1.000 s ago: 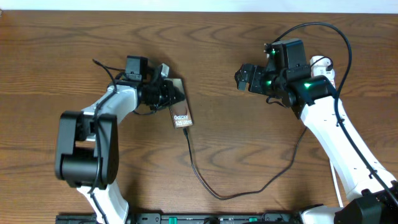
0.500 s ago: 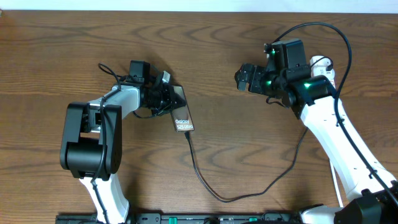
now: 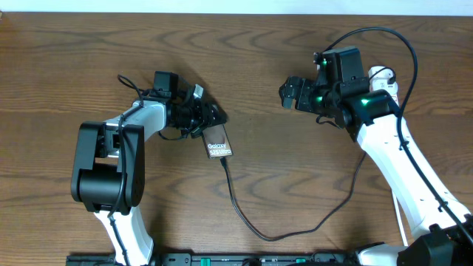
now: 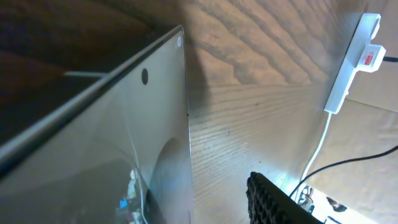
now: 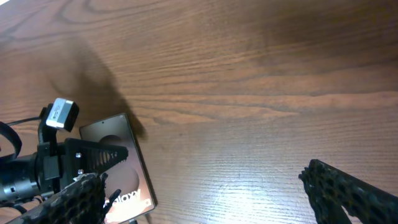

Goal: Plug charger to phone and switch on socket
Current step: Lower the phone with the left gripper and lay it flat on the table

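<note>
The phone (image 3: 217,141) lies on the wooden table with its "Galaxy" lettering up. It also shows in the right wrist view (image 5: 124,163) and fills the left of the left wrist view (image 4: 124,143). The black charger cable (image 3: 243,218) meets the phone's near end and loops across the table toward the right arm. My left gripper (image 3: 205,116) is open at the phone's far end, with one finger visible in its wrist view (image 4: 211,196). My right gripper (image 3: 290,92) is open and empty above bare wood (image 5: 211,199). The white socket (image 4: 352,59) has a red mark; the right arm mostly hides it from overhead (image 3: 380,74).
The socket's thick white cord (image 4: 317,149) runs down from its end. The right arm's own black cable (image 3: 384,33) arcs over its wrist. The table's far edge (image 3: 236,13) runs along the top.
The phone has barely moved and now lies flat. The left arm shifted slightly. The right arm has not moved.
</note>
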